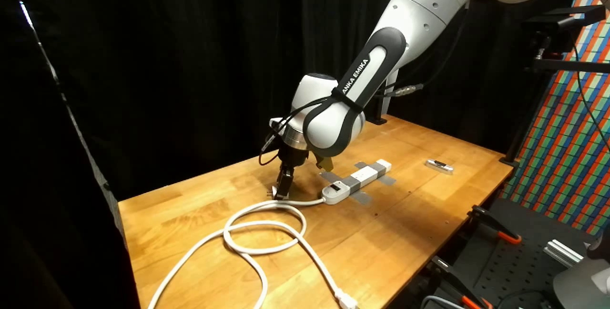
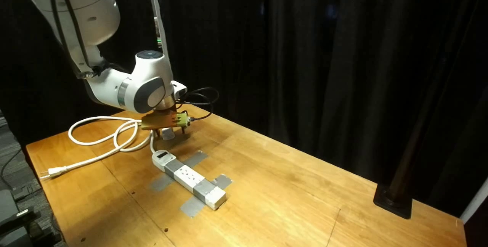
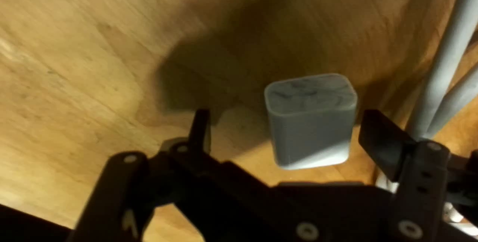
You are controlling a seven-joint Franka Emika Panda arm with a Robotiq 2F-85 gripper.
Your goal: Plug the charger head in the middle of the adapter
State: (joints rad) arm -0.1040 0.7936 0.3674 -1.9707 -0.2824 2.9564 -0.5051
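The charger head, a small white block, lies on the wooden table between the fingers of my gripper in the wrist view. A wide gap separates it from the left finger, a narrow one from the right finger. My gripper is open and low over the tabletop. An exterior view shows only part of the charger head beside the fingertips, its prongs seeming to point away from the adapter. The adapter, a white power strip, is taped flat to the table, a short way from my gripper. Its middle sockets are uncovered.
The adapter's thick white cord loops over the table close by my gripper and passes near the right finger in the wrist view. Grey tape crosses the adapter. A small silver-and-dark item lies beyond it. Clamps grip the table edge.
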